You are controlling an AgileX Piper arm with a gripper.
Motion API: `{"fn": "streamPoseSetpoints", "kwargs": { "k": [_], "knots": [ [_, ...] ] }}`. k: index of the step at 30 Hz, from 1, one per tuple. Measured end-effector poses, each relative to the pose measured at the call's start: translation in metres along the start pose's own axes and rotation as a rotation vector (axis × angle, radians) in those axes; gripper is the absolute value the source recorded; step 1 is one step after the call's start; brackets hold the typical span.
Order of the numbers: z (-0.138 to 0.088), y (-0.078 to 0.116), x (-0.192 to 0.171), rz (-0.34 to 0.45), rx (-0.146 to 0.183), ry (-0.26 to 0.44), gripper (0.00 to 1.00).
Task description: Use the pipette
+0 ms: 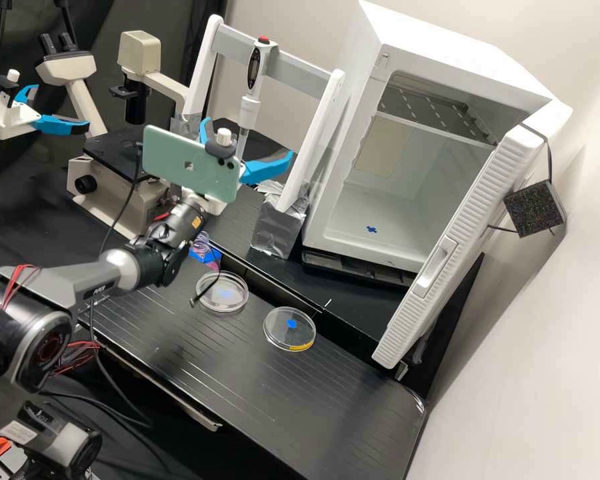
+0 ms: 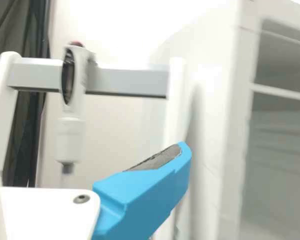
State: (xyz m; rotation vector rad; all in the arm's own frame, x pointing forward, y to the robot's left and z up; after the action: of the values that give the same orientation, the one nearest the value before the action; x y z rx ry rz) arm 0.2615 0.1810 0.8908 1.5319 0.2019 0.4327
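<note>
The gripper (image 1: pixel 248 140) is at the rack, its blue fingers spread wide with nothing held between them. The white pipette (image 1: pixel 249 107), with a red button on top, hangs upright from the rack's grey crossbar (image 1: pixel 300 75), just beyond the gripper; its lower end is partly hidden behind the gripper. In the wrist view, the pipette (image 2: pixel 70 137) stands in front of the crossbar (image 2: pixel 127 81), apart from the visible blue finger (image 2: pixel 145 192) of the gripper (image 2: pixel 88 149). Two clear round dishes (image 1: pixel 222 308) (image 1: pixel 290 343) lie on the bench.
A white open-fronted cabinet (image 1: pixel 373 233) with its door swung out stands right of the rack. A microscope (image 1: pixel 103 200) is behind the arm on the left. The rack's foil-wrapped foot (image 1: pixel 277 230) is close to the gripper. Another blue-fingered gripper is at far left.
</note>
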Motion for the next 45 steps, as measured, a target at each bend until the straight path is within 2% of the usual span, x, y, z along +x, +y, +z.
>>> {"fn": "streamPoseSetpoints", "kwargs": {
  "k": [4,9,11,16,17,19,24,25,28,31,45],
  "knots": [
    [-0.021,-0.004,0.022,-0.038,-0.028,-0.005,1.0],
    [-0.035,-0.01,0.047,-0.068,-0.059,-0.041,1.0],
    [-0.036,-0.014,0.058,-0.084,-0.073,-0.066,1.0],
    [-0.038,-0.022,0.081,-0.102,-0.132,-0.12,1.0],
    [-0.038,-0.023,0.084,-0.106,-0.133,-0.133,1.0],
    [-0.036,-0.028,0.094,-0.122,-0.167,-0.153,1.0],
    [-0.036,-0.032,0.106,-0.147,-0.185,-0.165,1.0],
    [-0.037,-0.031,0.107,-0.148,-0.185,-0.163,0.0],
    [-0.039,-0.029,0.11,-0.149,-0.176,-0.159,0.0],
    [-0.04,-0.026,0.112,-0.138,-0.188,-0.157,0.0],
    [-0.038,-0.023,0.114,-0.136,-0.196,-0.162,0.0]
  ]
}}
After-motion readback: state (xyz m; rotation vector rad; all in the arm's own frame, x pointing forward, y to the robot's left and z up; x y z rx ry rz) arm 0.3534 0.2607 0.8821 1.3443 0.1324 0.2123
